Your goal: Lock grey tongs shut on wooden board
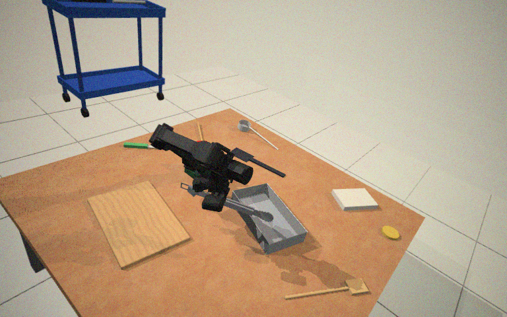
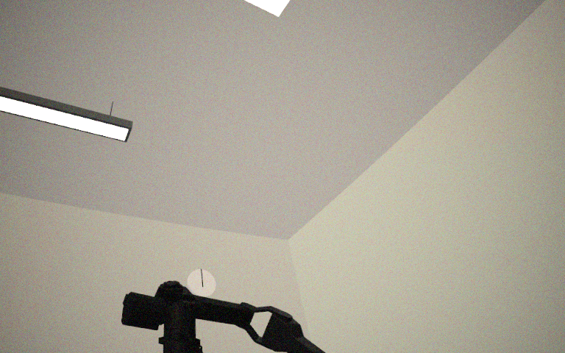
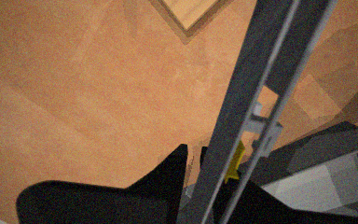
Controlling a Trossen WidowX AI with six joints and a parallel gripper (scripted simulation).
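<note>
Now, your one hand (image 1: pixel 213 194) (image 3: pixel 193 151) is pinching the single pair of grey tongs (image 1: pixel 244 205) (image 3: pixel 238 89), arms nearly together, above the left edge of the one roasting tin (image 1: pixel 286 245) (image 3: pixel 303 179). Their long axis slants from far left to near right; the one wooden board (image 1: pixel 138 224) (image 3: pixel 188 14) lies left, so carry them left, probably after checking the lock.

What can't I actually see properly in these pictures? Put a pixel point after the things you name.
- Tongs' (image 1: pixel 239 203) (image 3: pixel 242 79) middle, top view: behind the gripper (image 1: pixel 214 194) (image 3: pixel 193 151).
- Tongs' ends, wrist view: cut off by the frame's edges.
- Green block (image 1: pixel 191 172), top view: mostly behind the arm (image 1: pixel 183 143) (image 2: pixel 221 309).
- Cart's (image 1: pixel 116 12) upper load: cut off by the top edge.
- Hinge lock: too small to judge.
</note>
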